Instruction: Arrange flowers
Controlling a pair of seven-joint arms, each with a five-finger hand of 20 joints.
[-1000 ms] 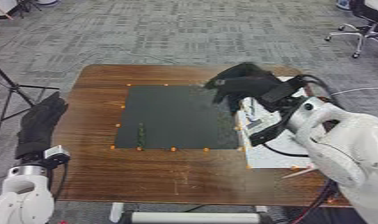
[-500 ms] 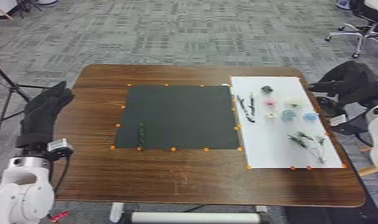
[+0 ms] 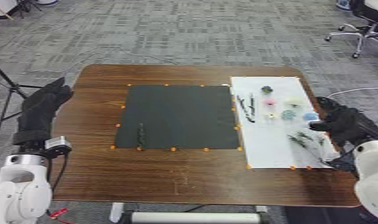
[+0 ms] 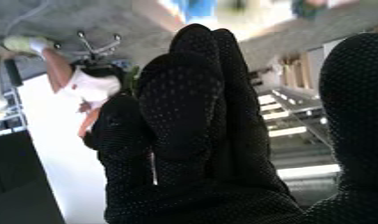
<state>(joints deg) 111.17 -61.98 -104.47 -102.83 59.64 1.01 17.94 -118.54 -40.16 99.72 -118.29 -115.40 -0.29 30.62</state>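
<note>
The wrist view shows the right hand (image 3: 348,125) close up: its fingers (image 4: 181,95) are bent and near one another, the thumb (image 4: 354,95) stands well apart from them, and nothing is between. Past the fingertips is a blurred blue patch (image 4: 199,7), and beyond the hand are bright ceiling lights (image 4: 305,171). The head view gives the layout of the bench (image 3: 177,180). On the right lies a white sheet (image 3: 270,150). Its far part holds a dark flower (image 3: 266,89), then a pink flower (image 3: 270,101) and a pale yellow flower (image 3: 293,101); nearer are a small cream flower (image 3: 272,116) and two blue flowers (image 3: 288,115). Dark twigs (image 3: 251,107) lie along its left side, and green sprigs (image 3: 301,139) on its near part. To the left is a dark sheet (image 3: 178,112), with a slim green stem (image 3: 141,136) upon its near left part, running near to far.

The right arm (image 3: 374,162) comes in from the near right, its hand over the right edge of the white sheet, pointing far and left, beside the right-hand blue flower; whether they touch, I cannot tell. The left hand (image 3: 39,112) is at the bench's left edge, pointing far, fingers extended, holding nothing.
</note>
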